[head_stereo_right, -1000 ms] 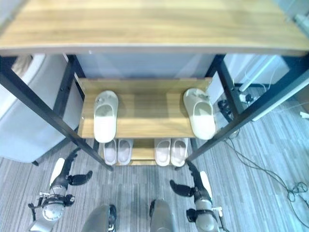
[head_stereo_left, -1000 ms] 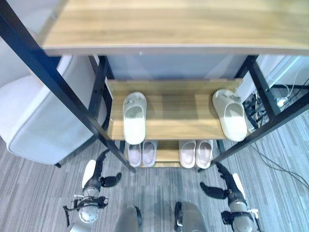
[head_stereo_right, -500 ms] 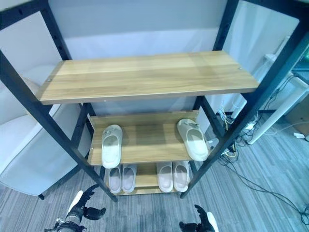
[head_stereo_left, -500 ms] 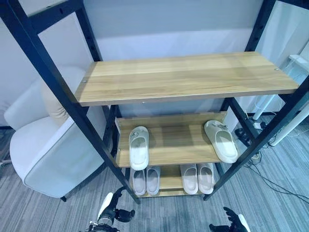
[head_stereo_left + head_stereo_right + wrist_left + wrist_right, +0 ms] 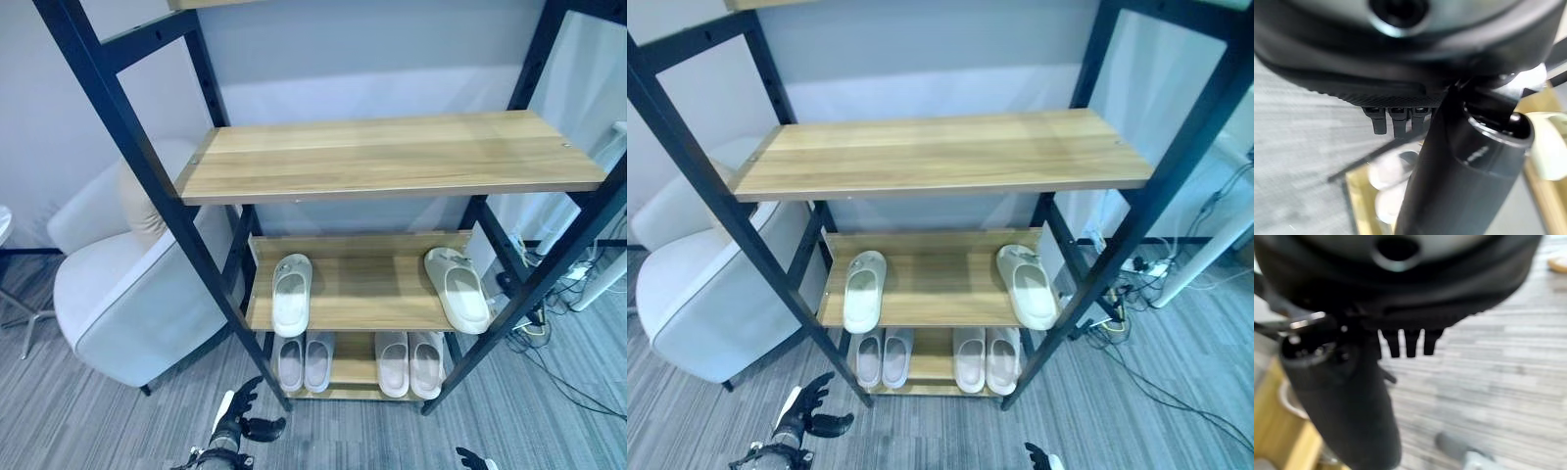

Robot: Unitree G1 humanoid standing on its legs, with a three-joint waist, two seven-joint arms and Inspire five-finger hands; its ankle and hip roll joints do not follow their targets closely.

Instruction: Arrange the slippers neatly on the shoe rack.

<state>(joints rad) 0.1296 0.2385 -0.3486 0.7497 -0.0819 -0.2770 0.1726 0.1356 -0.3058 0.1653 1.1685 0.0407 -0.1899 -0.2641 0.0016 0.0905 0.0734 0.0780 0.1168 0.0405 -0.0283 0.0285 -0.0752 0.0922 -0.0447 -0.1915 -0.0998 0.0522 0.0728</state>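
Note:
The shoe rack (image 5: 392,157) has a black frame and wooden shelves. On its middle shelf lie two white slippers far apart: the left slipper (image 5: 292,294) near the left post, the right slipper (image 5: 458,290) by the right edge, angled a little. Two more pairs, the left pair (image 5: 304,360) and the right pair (image 5: 409,362), sit side by side on the bottom shelf. My left hand (image 5: 240,423) hangs low before the rack's left post, open and holding nothing. My right hand (image 5: 1043,458) peeks in at the lower edge; its fingers (image 5: 1409,345) are straight and hold nothing.
A white armchair (image 5: 127,284) stands close against the rack's left side. Cables and a power strip (image 5: 534,318) lie on the grey plank floor (image 5: 98,411) to the right of the rack. The upper shelf is bare wood.
The camera has tilted up, so the rack sits lower in the picture and more of it shows. Both hands have slid toward the bottom edge. The slippers have not moved.

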